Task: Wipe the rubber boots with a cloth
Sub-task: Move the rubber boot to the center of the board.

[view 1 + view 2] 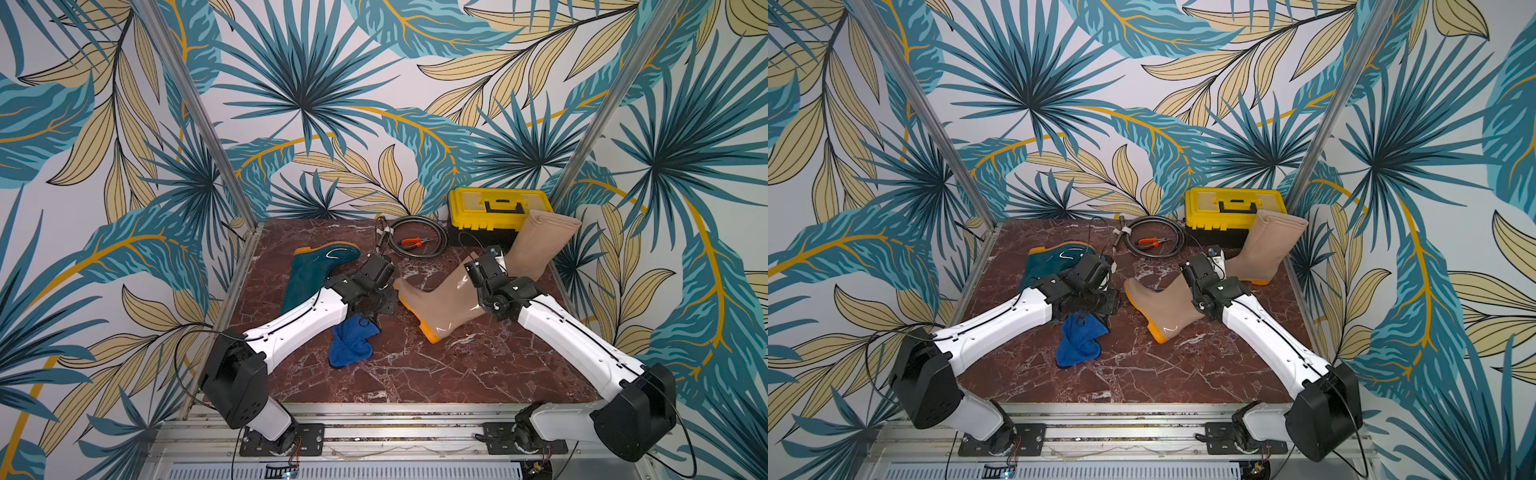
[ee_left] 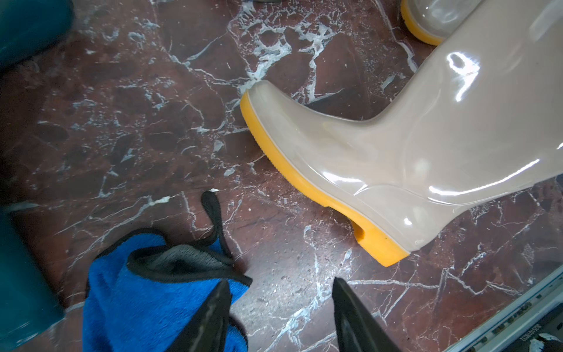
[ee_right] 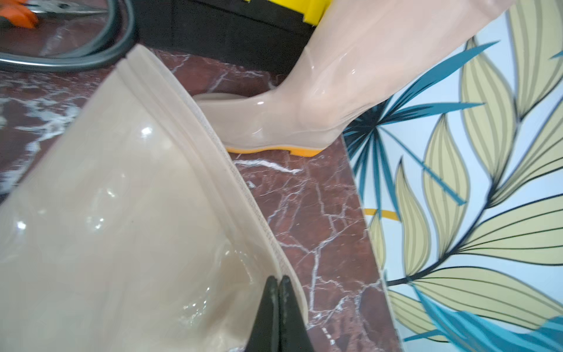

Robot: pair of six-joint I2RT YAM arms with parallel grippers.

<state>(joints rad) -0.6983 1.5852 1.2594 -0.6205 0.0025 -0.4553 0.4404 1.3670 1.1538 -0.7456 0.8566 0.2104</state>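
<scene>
**Cloth pickup pending; tan boot met at the rim**

Step in hand, as I judge it: set-up before any wiping. No cloth-to-boot contact yet.

The cloth (image 1: 351,343) lies crumpled on the bench (image 1: 457,374), front-left of centre. It sits between the teal boot (image 1: 311,270) and the near tan boot (image 1: 436,303), and is clear of the tan one.

Left end effector (image 2: 280,280): fingers spread, well above the bench, nothing held. In the left wrist view one finger overlaps the cloth's edge and the other is over bare marble. Most of the cloth lies to one side of the gap, not inside it.

Right end effector (image 3: 278,279): fingers pressed together right at the shaft rim of the near tan boot. That boot is tilted, its shaft held up off the bench, orange sole facing the cloth. A thin lip of rim is nipped between the fingers.

The far tan boot (image 1: 540,245) stands upright at the back right, untouched.

Next move, by my reckoning:
- Shift the left end effector sideways until the cloth's bunched fold sits between the fingers.
- Lower, close and lift.
- Carry the cloth across to the near tan boot's foot, which is close by.
</scene>
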